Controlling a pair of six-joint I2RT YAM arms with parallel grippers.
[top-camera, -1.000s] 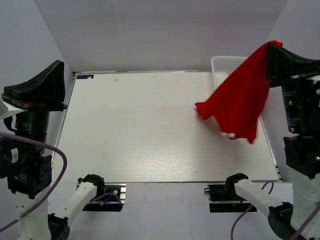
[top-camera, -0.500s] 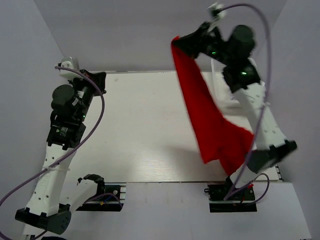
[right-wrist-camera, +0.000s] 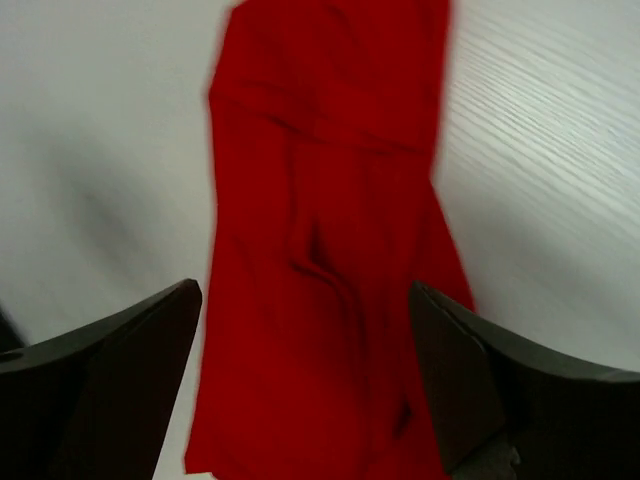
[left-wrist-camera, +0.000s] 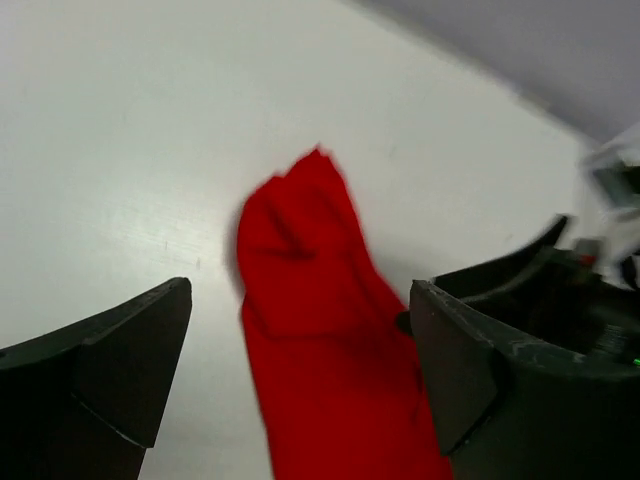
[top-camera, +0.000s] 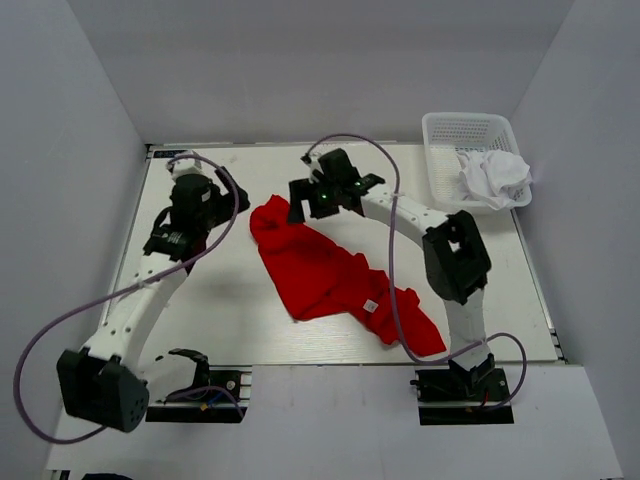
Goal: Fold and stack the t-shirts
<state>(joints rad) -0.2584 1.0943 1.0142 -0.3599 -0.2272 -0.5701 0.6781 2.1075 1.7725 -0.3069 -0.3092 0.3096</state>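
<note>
- The red t-shirt [top-camera: 325, 275] is lying loose on the tabletop [top-camera: 250, 330]. It is bunching into a crooked strip that runs from the far middle toward the near right corner.
- It is not lying flat, there is no clean fold in it, and its sleeves and hem are not readable.
- Its small white label [top-camera: 370, 305] is showing face up toward the near end of the strip.
- The white t-shirt [top-camera: 495, 178] is sitting crumpled inside the mesh basket [top-camera: 470, 120] at the far right corner, well apart from the red one.
- The left gripper [left-wrist-camera: 300, 290] is hovering beside the far end of the red t-shirt. Its jaws are standing wide and gripping nothing, and the red cloth is showing on the tabletop below, between the fingers.
- The right gripper [right-wrist-camera: 305, 290] is hanging over that same far end from the other side. Its jaws are also spread wide and holding nothing, and red cloth is filling its view.
- The right wrist view is blurring, so I cannot tell whether either fingertip is brushing the cloth.
- Progress, as a judgement: this is looking like the very start, with nothing folded and nothing stacked.
- What is remaining: spreading the red t-shirt flat, folding it, pulling the white t-shirt out of the basket, folding that, and stacking the two.
</note>
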